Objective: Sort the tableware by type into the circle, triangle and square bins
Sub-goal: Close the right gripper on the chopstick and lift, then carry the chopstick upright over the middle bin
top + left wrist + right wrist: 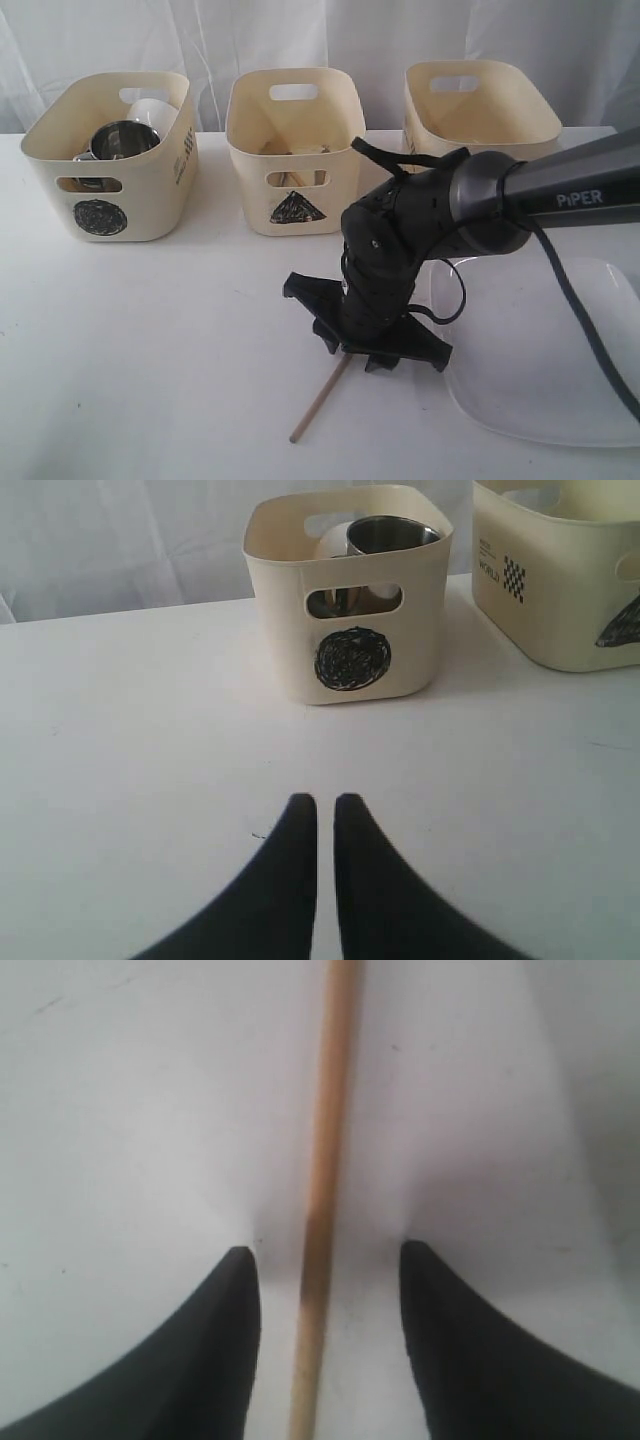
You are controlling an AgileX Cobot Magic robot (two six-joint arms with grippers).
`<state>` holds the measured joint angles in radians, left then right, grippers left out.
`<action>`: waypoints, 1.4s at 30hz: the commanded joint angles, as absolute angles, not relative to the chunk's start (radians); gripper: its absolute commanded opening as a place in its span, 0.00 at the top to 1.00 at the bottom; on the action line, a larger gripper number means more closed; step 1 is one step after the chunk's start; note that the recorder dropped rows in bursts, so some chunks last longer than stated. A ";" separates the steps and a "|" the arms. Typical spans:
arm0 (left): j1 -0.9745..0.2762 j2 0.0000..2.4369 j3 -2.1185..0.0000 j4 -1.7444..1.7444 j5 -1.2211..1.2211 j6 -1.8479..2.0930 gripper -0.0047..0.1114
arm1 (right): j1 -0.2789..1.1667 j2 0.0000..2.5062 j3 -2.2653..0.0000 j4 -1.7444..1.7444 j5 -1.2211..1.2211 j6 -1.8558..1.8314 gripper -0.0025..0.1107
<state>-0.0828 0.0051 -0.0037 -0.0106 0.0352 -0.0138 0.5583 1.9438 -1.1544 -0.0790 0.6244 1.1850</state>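
A wooden chopstick (315, 405) lies on the white table near the front. My right gripper (352, 358) reaches down over its far end. In the right wrist view the chopstick (325, 1160) runs between the open fingers of that gripper (322, 1250), with a gap on each side. My left gripper (325, 798) is shut and empty above bare table, facing the circle bin (350, 660). The circle bin (110, 200) holds a steel mug (120, 140) and a white bowl (155, 112). The triangle bin (295, 195) stands in the middle. A large white plate (560, 380) lies at the right front.
A third cream bin (480, 105) stands at the back right, its front mark hidden behind the right arm (500, 195). A white curtain hangs behind the bins. The left arm is out of the exterior view.
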 commanded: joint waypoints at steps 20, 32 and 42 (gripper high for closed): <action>-0.083 0.000 0.000 -0.022 0.030 -0.020 0.84 | 0.563 1.760 -1.151 -0.201 0.454 0.781 0.98; -0.083 0.000 0.000 -0.022 0.030 -0.020 0.84 | 0.547 1.600 -1.151 -0.221 0.204 0.350 0.98; -0.083 0.000 0.000 -0.022 0.030 -0.020 0.84 | 0.444 1.587 -1.151 -0.127 -0.074 0.082 0.98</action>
<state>-0.0828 0.0051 -0.0037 -0.0106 0.0352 -0.0138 0.4794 1.5956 -1.1530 -0.1641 0.0432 0.1182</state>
